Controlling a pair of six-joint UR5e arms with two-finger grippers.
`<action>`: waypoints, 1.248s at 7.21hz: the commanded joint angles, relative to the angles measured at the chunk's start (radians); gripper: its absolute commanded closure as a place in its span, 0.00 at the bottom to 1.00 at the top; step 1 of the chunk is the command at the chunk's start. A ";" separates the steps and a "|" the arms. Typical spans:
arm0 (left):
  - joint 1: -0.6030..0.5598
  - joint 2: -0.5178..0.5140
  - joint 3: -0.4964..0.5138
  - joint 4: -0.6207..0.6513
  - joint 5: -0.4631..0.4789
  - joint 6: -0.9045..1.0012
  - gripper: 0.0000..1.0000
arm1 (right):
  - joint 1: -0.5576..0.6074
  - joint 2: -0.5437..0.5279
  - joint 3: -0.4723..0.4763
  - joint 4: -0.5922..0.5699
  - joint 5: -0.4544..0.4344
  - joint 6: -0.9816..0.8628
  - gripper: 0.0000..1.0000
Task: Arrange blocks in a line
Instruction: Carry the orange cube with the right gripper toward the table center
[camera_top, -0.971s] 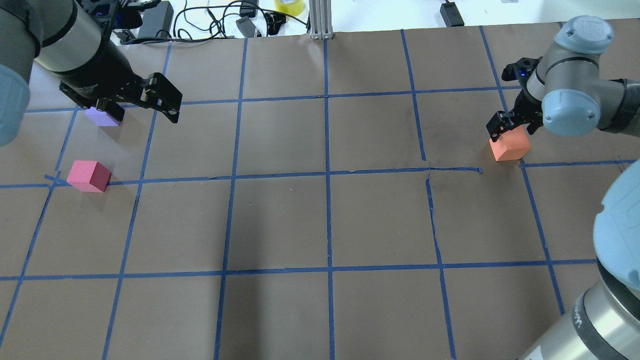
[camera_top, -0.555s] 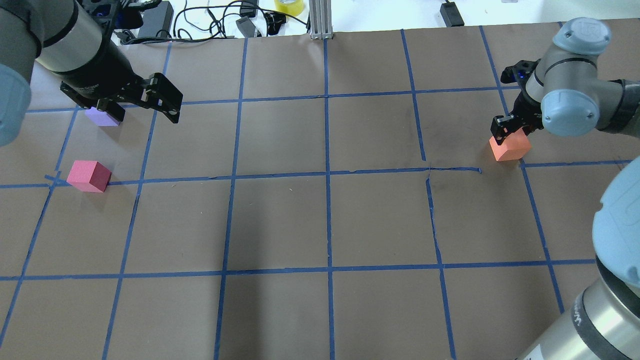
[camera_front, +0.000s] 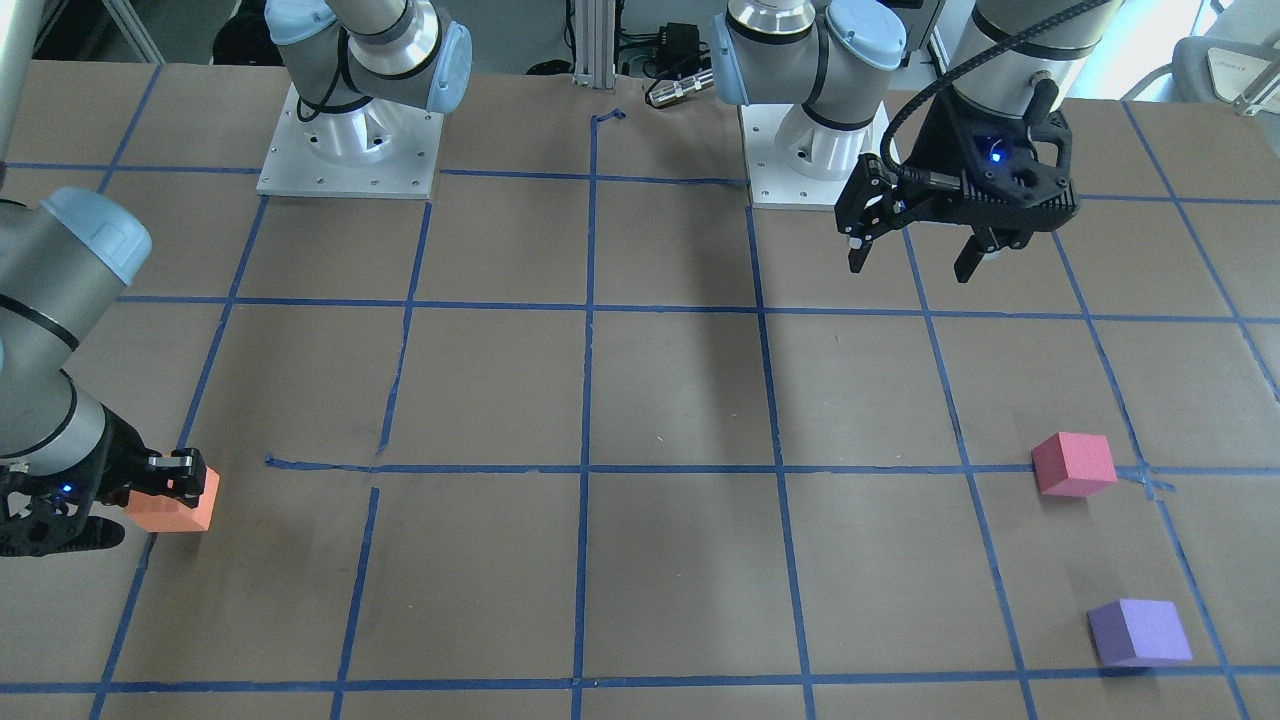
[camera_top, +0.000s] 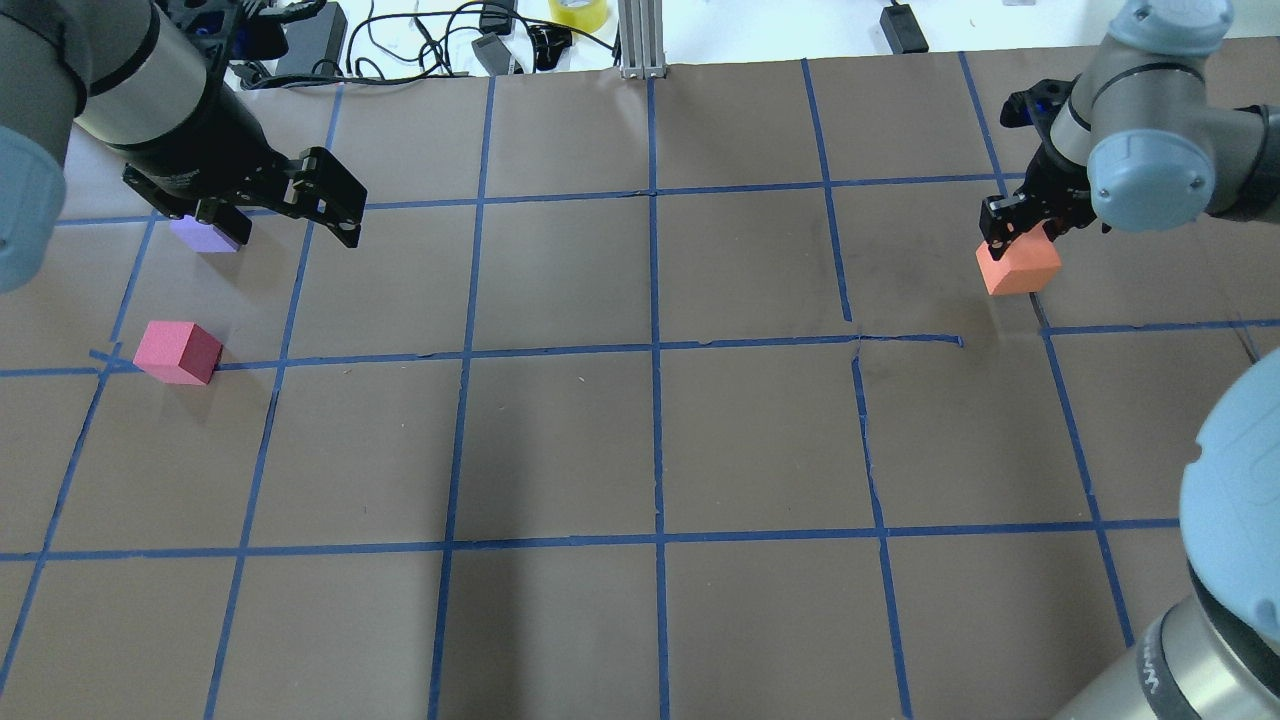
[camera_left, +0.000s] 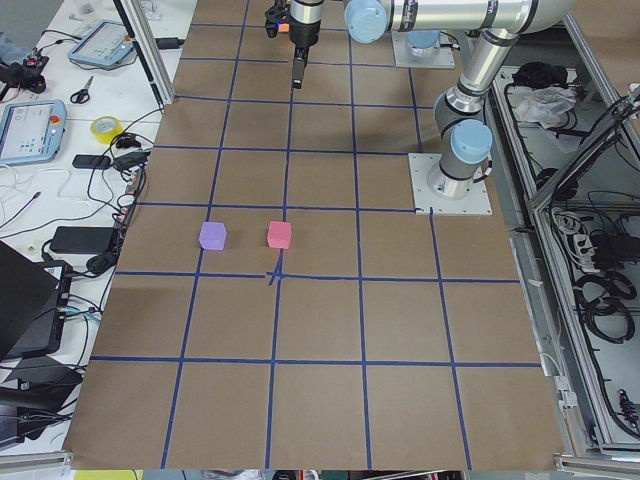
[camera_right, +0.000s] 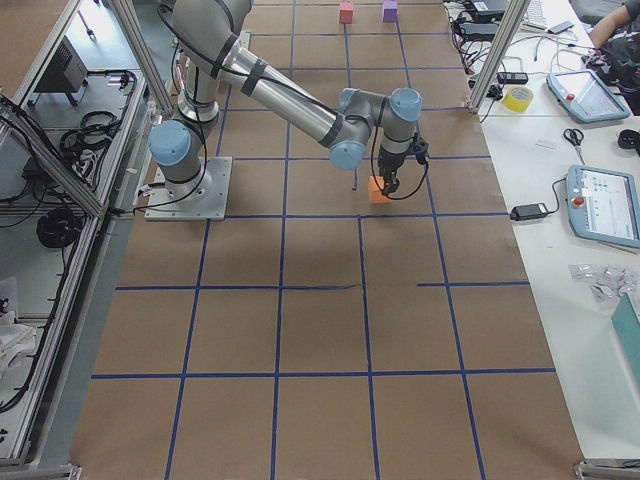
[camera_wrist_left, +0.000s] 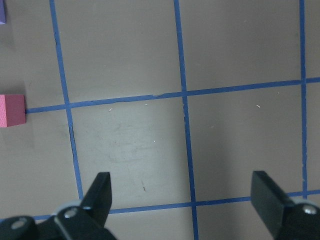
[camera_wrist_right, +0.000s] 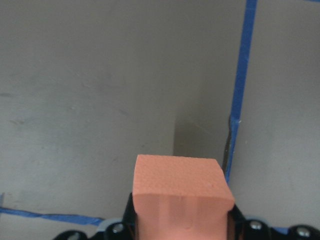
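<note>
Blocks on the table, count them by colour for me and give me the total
orange block: 1
pinkish-red block: 1
purple block: 1
Total: 3

The orange block (camera_wrist_right: 182, 192) looks like matt foam with a finely pebbled skin. Under it lies brown paper (camera_top: 560, 440), dull and faintly scuffed, crossed by strips of blue tape (camera_top: 659, 540).

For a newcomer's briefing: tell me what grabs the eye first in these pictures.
The orange block clamped in the right claw at the table's right end stands out most. On the far left, the pinkish-red block and purple block sit apart, while the left claw hangs open above the table.
</note>
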 joint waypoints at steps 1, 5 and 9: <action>0.000 -0.001 0.000 0.002 -0.001 0.000 0.00 | 0.171 -0.034 -0.045 0.077 0.000 0.251 1.00; 0.000 -0.001 0.000 0.000 -0.001 -0.002 0.00 | 0.466 0.064 -0.160 0.065 0.027 0.663 0.98; 0.000 0.007 -0.008 0.002 -0.001 0.000 0.00 | 0.597 0.219 -0.292 0.034 0.035 0.711 0.92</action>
